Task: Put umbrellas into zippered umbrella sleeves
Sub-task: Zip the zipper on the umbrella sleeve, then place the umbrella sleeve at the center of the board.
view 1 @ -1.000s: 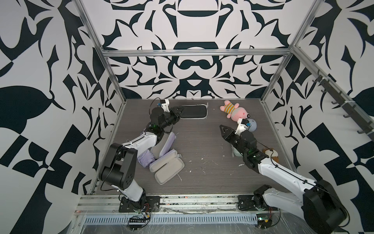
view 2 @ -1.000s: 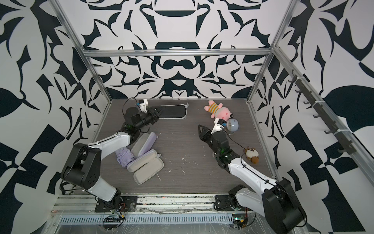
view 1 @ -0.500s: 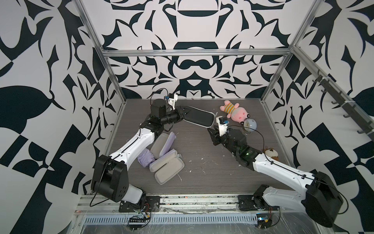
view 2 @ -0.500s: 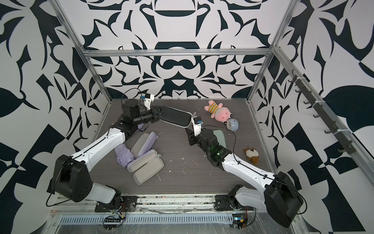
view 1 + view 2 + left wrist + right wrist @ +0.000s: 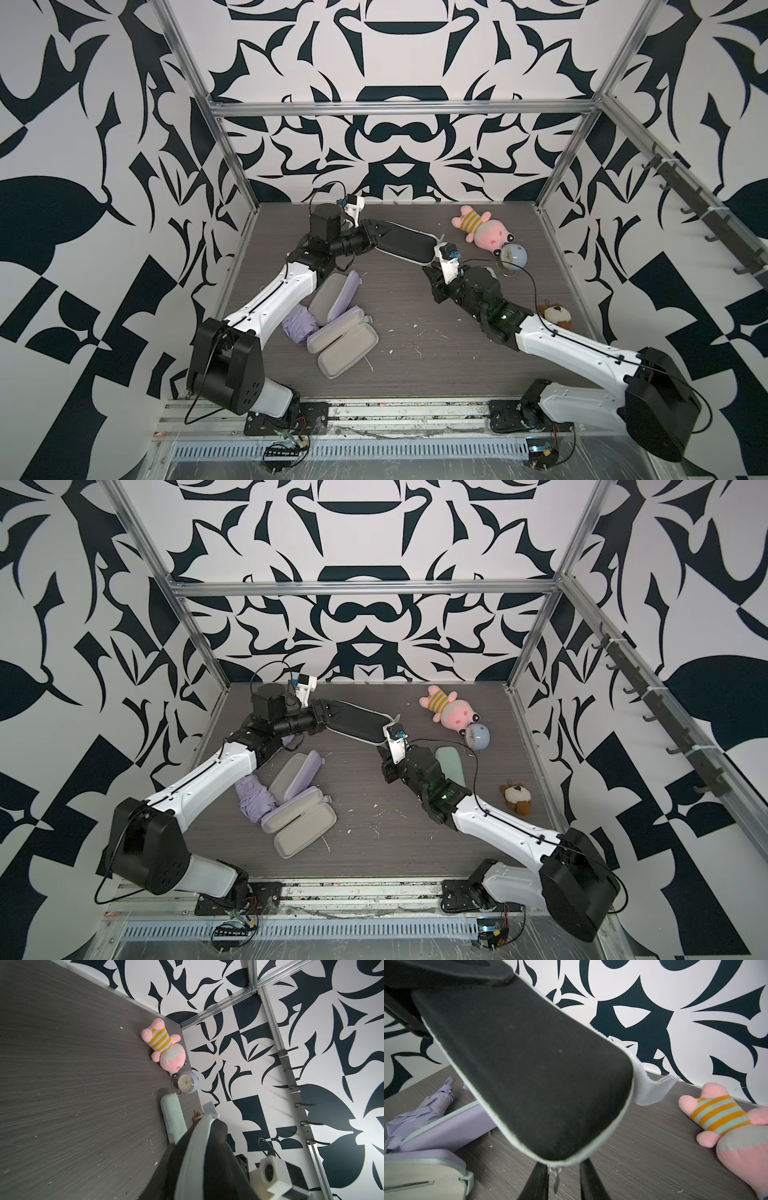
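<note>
Looks like a robotics lab test cell. Boxed in by black-and-white patterned panels [image 5: 395, 62] on an aluminium frame [image 5: 399, 107]; floored with a grey wood-grain tabletop [image 5: 436, 365]; fitted with a slotted mounting rail [image 5: 395, 411] at 6 o'clock and a hook rack [image 5: 681, 183] at 3 o'clock.

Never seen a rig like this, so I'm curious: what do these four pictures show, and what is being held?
Two robot arms with pincer grippers work at a grey table. Both top views look down from overhead; the other two pictures come from cameras on the arms' wrists. The left gripper clamps one end of a black sleeve, held above the table. The right gripper stands open around its zip pull. Lilac sleeves, a lilac umbrella, a mint sleeve, a pink plush and a clock lie around.
</note>
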### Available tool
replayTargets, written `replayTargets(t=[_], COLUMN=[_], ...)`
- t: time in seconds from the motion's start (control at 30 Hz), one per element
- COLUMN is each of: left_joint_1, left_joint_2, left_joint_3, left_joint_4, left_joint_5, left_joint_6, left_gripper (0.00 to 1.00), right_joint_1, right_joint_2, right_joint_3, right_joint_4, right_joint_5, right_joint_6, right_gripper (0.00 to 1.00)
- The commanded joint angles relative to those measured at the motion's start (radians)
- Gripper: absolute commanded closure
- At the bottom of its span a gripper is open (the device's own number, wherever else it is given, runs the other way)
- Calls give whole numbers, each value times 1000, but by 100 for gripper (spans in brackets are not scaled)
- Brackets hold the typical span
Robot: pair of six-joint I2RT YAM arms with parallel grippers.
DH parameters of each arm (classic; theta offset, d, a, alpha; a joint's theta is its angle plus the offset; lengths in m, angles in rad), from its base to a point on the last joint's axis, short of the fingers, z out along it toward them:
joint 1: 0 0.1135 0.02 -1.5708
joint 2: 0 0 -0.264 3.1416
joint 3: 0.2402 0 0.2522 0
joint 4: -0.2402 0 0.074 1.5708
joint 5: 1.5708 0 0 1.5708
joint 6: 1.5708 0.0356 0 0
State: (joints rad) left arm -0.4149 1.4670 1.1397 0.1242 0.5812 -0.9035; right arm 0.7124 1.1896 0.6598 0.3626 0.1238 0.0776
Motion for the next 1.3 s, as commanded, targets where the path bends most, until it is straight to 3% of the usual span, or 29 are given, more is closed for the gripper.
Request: replayTargets(t=[0.0,0.13,0.3,0.43,0.73,0.77,0.83,0.9,1.03,1.17,1.27], left_joint_1=[-6,-6,23,28,-28,-28,-27,-34,-110,-206,-251], left_joint_2=[-26,-20,2,43,143,152,195,269,504,793,960], left_joint_3=[56,111,241,330,346,341,331,333,454,758,1006], left_joint_4=[-65,-232,-558,-787,-889,-877,-849,-814,-855,-1081,-1183], left_joint_5=[56,73,111,113,129,121,83,99,178,225,168], left_joint_6=[53,148,340,476,570,575,600,619,711,845,878], left_gripper=[100,100,100,100,100,100,100,100,98,98,92], right_joint_1=[-5,-8,-137,-241,-235,-235,-241,-272,-400,-418,-418], right_joint_2=[-8,-10,-24,-13,19,19,14,-2,-58,-87,-86], right_joint_3=[68,86,93,142,282,294,314,305,242,209,191], right_joint_4=[59,17,-108,-175,-263,-297,-393,-460,-501,-530,-548], right_joint_5=[16,17,-112,-136,-166,-161,-152,-107,-169,-176,-182], right_joint_6=[-31,-90,-219,-309,-355,-331,-292,-242,-112,-62,-14], right_gripper=[82,100,100,100,100,96,74,65,64,64,64])
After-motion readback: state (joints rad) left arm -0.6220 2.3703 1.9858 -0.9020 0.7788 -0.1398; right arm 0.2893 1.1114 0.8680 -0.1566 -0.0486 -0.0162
